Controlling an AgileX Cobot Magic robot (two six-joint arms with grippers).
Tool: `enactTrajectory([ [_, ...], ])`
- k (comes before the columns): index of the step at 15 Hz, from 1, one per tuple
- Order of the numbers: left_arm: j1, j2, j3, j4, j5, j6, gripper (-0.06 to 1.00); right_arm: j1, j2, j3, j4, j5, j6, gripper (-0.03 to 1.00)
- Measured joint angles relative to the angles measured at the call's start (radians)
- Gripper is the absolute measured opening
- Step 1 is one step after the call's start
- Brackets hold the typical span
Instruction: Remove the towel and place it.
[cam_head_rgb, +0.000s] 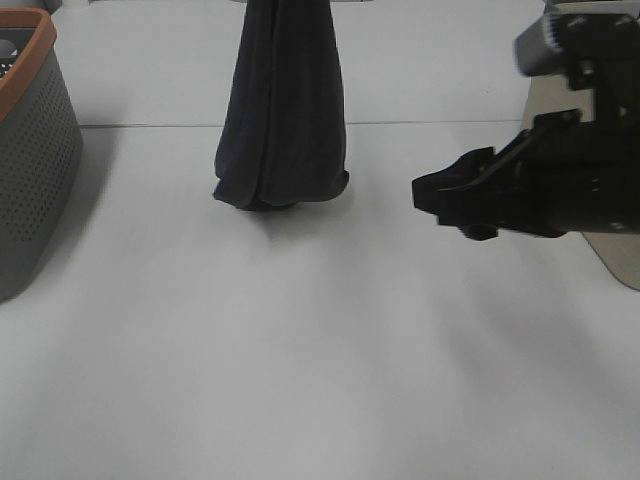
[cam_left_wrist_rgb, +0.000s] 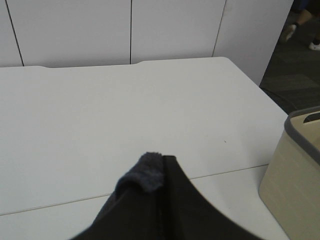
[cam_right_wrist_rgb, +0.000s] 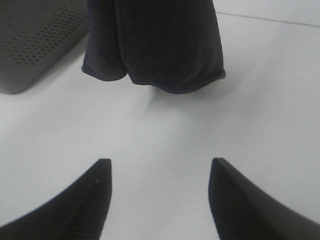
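Note:
The dark charcoal towel (cam_head_rgb: 282, 110) hangs in a long bunched drape from above the top edge of the exterior high view. Its lower hem just reaches the white table (cam_head_rgb: 300, 350). My left gripper (cam_left_wrist_rgb: 165, 210) is shut on the towel's top, and a tuft of cloth (cam_left_wrist_rgb: 145, 172) sticks out between the fingers. This gripper is out of the exterior high view. My right gripper (cam_head_rgb: 440, 200) is open and empty, low over the table to the right of the towel. In the right wrist view the towel's hem (cam_right_wrist_rgb: 155, 45) hangs ahead of the open gripper (cam_right_wrist_rgb: 160, 200), apart from it.
A grey perforated basket with an orange rim (cam_head_rgb: 30, 150) stands at the left edge, and also shows in the right wrist view (cam_right_wrist_rgb: 35, 40). A beige basket with a grey rim (cam_left_wrist_rgb: 295, 170) stands at the table's edge in the left wrist view.

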Motion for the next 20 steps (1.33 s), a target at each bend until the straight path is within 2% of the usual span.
enactTrajectory([
  [1,-0.001,0.031,-0.046,-0.023,0.004,-0.012,0.0,0.115,0.063,-0.028,0.051,-0.178,-0.009,0.58],
  [2,-0.001,0.06,-0.083,-0.045,0.007,-0.024,0.0,0.199,0.121,-0.068,0.078,-0.304,-0.005,0.58],
  [4,-0.001,0.097,-0.129,-0.085,0.018,-0.037,0.0,0.307,0.246,-0.174,0.086,-0.408,0.077,0.58],
  [8,-0.001,0.109,-0.148,-0.097,0.028,-0.038,0.0,0.333,0.481,-0.352,0.022,-0.488,0.281,0.58],
  [9,-0.001,0.111,-0.148,-0.08,0.028,-0.037,0.0,0.333,0.612,-0.443,-0.018,-0.49,0.354,0.58],
  [11,-0.001,0.112,-0.148,-0.065,0.03,-0.036,0.0,0.333,0.679,-0.485,-0.031,-0.501,0.361,0.58],
  [14,-0.001,0.112,-0.148,-0.057,0.032,-0.034,0.0,0.333,0.719,-0.495,-0.026,-0.577,0.43,0.58],
  [15,-0.001,0.112,-0.148,-0.057,0.032,-0.034,0.0,0.333,0.72,-0.504,-0.054,-0.581,0.448,0.6],
  [17,-0.001,0.112,-0.148,-0.057,0.032,-0.034,0.0,0.333,0.744,-0.529,-0.15,-0.58,0.467,0.7],
  [20,-0.001,0.112,-0.148,-0.055,0.032,-0.034,0.0,0.333,0.787,-0.555,-0.164,-0.581,0.502,0.75],
])
